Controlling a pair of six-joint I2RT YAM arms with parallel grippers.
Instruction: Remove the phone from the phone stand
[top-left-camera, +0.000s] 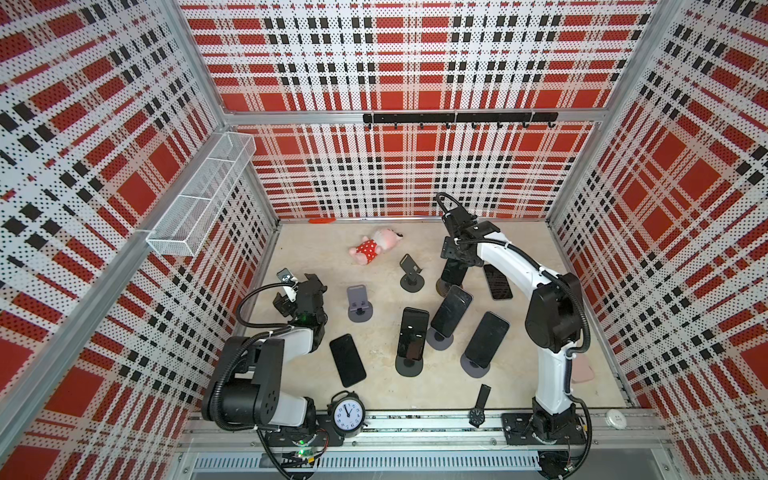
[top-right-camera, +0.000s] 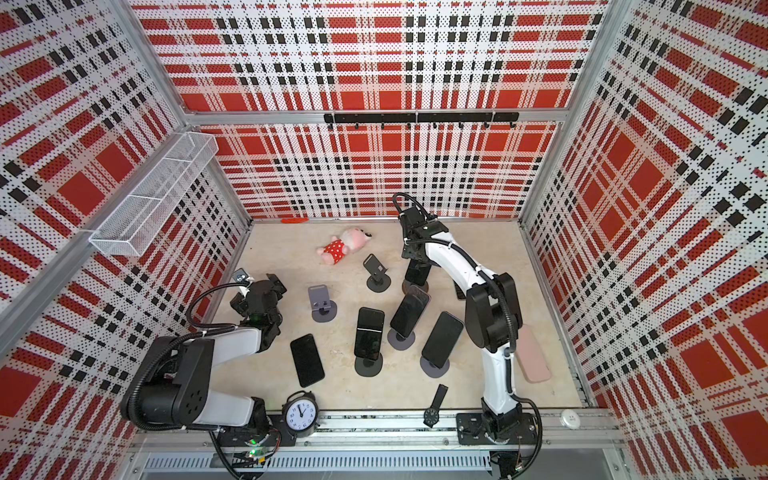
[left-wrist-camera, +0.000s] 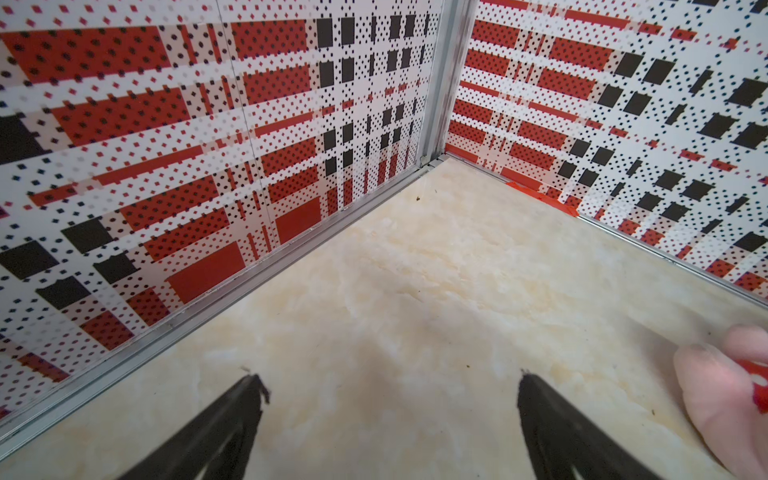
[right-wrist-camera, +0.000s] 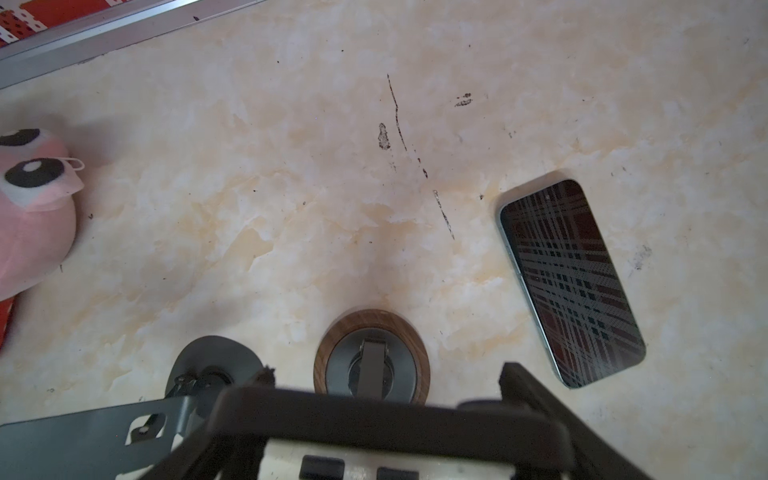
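In both top views the right pincer (top-left-camera: 454, 261) is down at the phone (top-left-camera: 451, 272), which stands propped toward the back of the worktop (top-left-camera: 523, 241), beyond three other propped phones. From above, the wrist covers the fingers and only the phone's dark lower part shows.

The right wrist view fills this in. The phone's black top edge (right-wrist-camera: 374, 415) runs across between the two fingers (right-wrist-camera: 513, 374). Past it, the wood-rimmed round base of its stand (right-wrist-camera: 322, 361) sits on the worktop, so the phone is on the stand. The fingers stand on either side of the phone, but I cannot tell whether they press on it. The same view shows a flat phone (right-wrist-camera: 569, 282) near the stand and the face of a pink toy (right-wrist-camera: 33, 216).

The left wrist view shows the left pincer (left-wrist-camera: 388, 384) wide open and holding nothing, over bare worktop by the wall corner, with a limb of the toy at the frame's edge. From above, its fingers are hard to make out.
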